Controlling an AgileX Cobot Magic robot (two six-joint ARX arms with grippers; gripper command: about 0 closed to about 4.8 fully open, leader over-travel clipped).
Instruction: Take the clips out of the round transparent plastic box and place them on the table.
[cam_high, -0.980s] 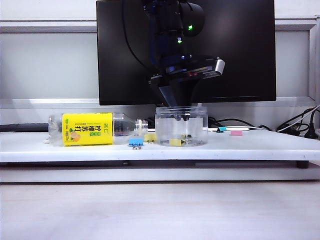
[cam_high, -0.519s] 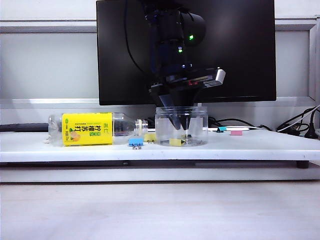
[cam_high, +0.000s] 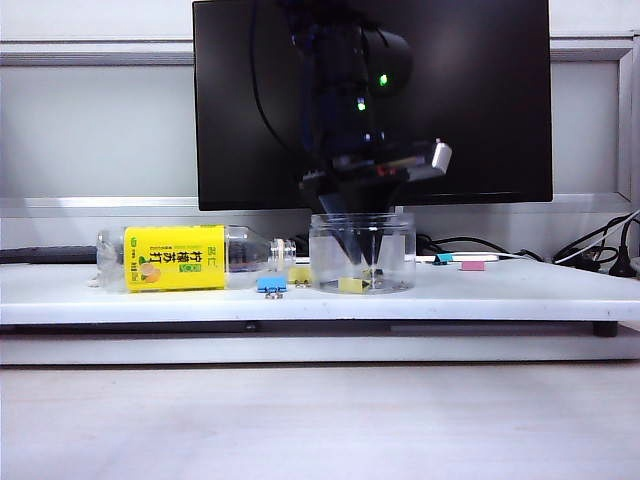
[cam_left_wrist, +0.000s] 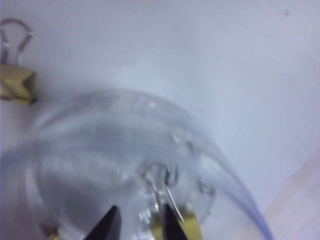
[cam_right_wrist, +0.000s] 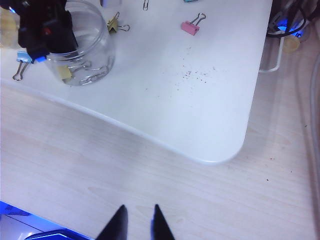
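The round transparent plastic box (cam_high: 385, 262) stands upright on the table (cam_high: 500, 295), with my left gripper (cam_high: 358, 250) reaching down into it from above. In the left wrist view the left gripper (cam_left_wrist: 140, 222) is open near the box's floor. A yellow clip (cam_left_wrist: 189, 226) with silver wire handles lies right beside one finger (cam_left_wrist: 169, 224). Other clips (cam_right_wrist: 67, 73) lie in the box (cam_right_wrist: 95, 47). My right gripper (cam_right_wrist: 139, 220) is open and empty over the wood-grain surface in front of the table (cam_right_wrist: 200, 100). It does not show in the exterior view.
A yellow-labelled bottle (cam_high: 180, 258) lies left of the box, with a blue clip (cam_high: 270, 285) and a yellow clip (cam_high: 300, 273) by its neck. On the table to the right lie a pink clip (cam_right_wrist: 192, 26) and a teal clip (cam_high: 443, 259). A black monitor (cam_high: 480, 100) stands behind.
My left gripper has sunk a little deeper into the box. The right gripper has kept still.
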